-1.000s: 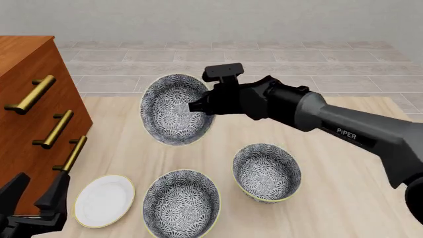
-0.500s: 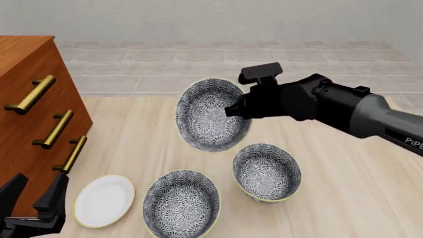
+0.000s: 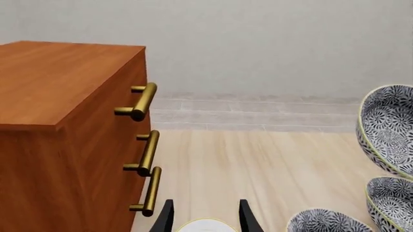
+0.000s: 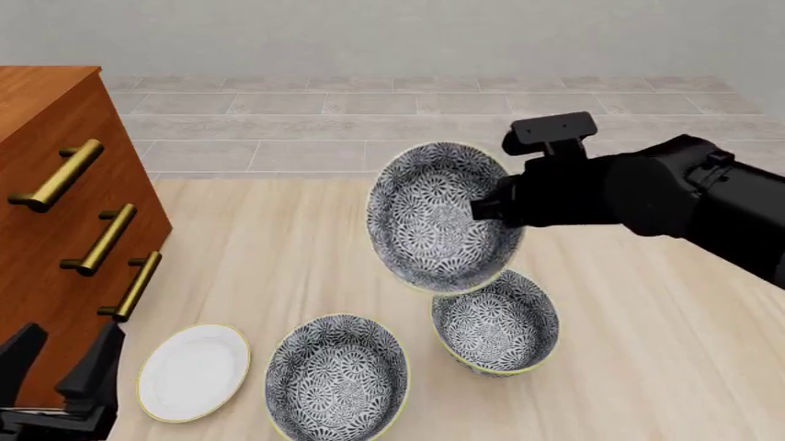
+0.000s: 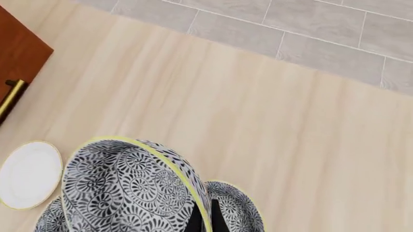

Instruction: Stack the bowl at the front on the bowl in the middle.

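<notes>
The bowl at the front [image 4: 337,377] rests upright near the table's near edge, also visible in the left wrist view [image 3: 322,223]. The bowl in the middle [image 4: 494,319] stands to its right and a little further back. A third bowl of the same pattern [image 4: 436,220] hangs tilted in the air, with its lower rim just above the middle bowl's far-left edge. My right gripper [image 4: 488,209] is shut on that bowl's rim; the right wrist view shows the held bowl [image 5: 123,188] and the middle bowl [image 5: 235,208] beyond it. My left gripper [image 4: 62,372] stays open at the front left, holding nothing.
A wooden dresser [image 4: 50,230] with brass handles fills the left side. A flat white plate [image 4: 194,370] lies left of the front bowl, just ahead of the left gripper's fingers [image 3: 166,218]. Grey tiled floor lies beyond the table's far edge.
The right arm has carried the tilted bowl to the right and slightly downward, from the back left to just above the middle bowl. The left arm and the two resting bowls have not moved.
</notes>
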Robot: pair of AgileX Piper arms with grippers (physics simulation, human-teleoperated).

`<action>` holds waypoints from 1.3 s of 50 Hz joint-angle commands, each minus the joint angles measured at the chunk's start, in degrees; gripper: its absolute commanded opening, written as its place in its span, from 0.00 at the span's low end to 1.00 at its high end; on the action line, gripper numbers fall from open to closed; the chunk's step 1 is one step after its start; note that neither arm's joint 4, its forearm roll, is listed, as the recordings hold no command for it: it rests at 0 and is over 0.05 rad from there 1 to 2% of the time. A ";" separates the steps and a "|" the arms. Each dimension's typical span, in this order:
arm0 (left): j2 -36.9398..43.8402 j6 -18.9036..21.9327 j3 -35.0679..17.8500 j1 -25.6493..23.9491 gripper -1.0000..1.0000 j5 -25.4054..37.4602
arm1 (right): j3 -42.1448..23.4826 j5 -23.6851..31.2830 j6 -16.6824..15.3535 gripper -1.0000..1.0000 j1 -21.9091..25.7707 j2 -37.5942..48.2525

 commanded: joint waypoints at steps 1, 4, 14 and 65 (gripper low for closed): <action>-1.81 0.44 -0.42 -0.23 1.00 1.91 | 4.59 1.20 0.11 0.00 -1.67 -6.67; -1.97 0.44 -0.44 -0.21 1.00 2.01 | 6.13 1.38 -0.06 0.00 -1.74 -8.61; -2.65 0.62 -0.45 -0.45 1.00 2.69 | 9.65 2.49 -1.33 0.00 -3.32 -13.53; -1.40 2.02 0.52 -0.67 1.00 1.32 | 16.21 -2.29 0.24 0.00 -4.88 -11.84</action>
